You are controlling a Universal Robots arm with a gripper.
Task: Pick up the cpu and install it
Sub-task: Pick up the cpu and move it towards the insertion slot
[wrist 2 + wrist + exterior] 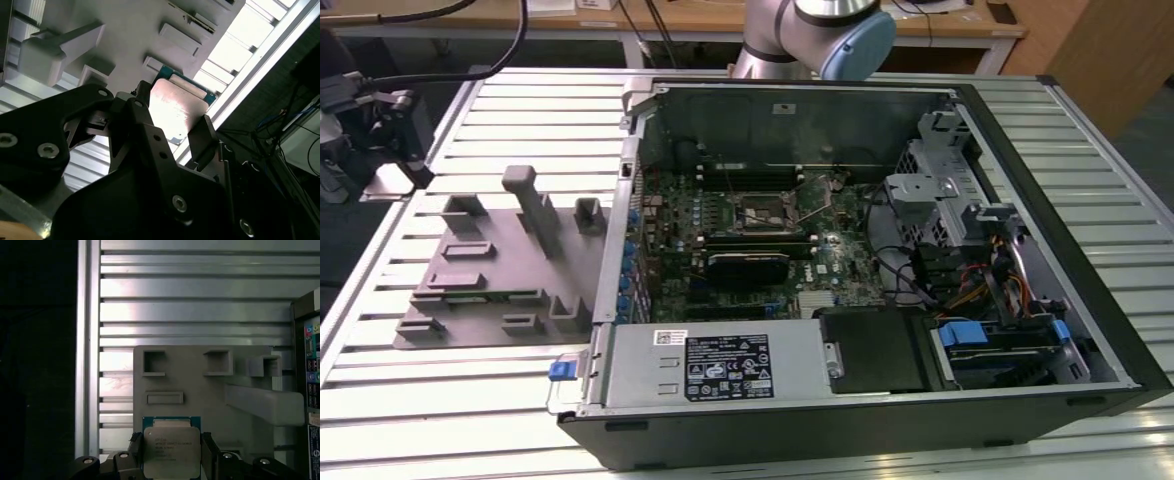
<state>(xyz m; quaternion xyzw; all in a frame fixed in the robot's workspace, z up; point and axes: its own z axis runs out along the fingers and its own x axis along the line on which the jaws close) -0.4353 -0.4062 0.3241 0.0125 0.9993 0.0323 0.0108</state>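
The cpu (171,447), a flat square chip with a silver top and a green rim, sits between my gripper's (171,452) two black fingers (207,450). In the second wrist view the cpu (176,102) shines brightly with the fingers (202,132) pressed against two opposite edges, so the gripper (172,117) is shut on it. It hangs above the grey plastic fixture (200,385) on the slatted table. In the exterior view the open socket (774,213) lies in the middle of the motherboard, and the arm (814,30) stands behind the case.
The open computer case (1067,300) lies on its side with a power supply (720,365) at the front and drive cages and cables (961,260) on the exterior view's right. The grey fixture (494,270) with upright posts is on that view's left.
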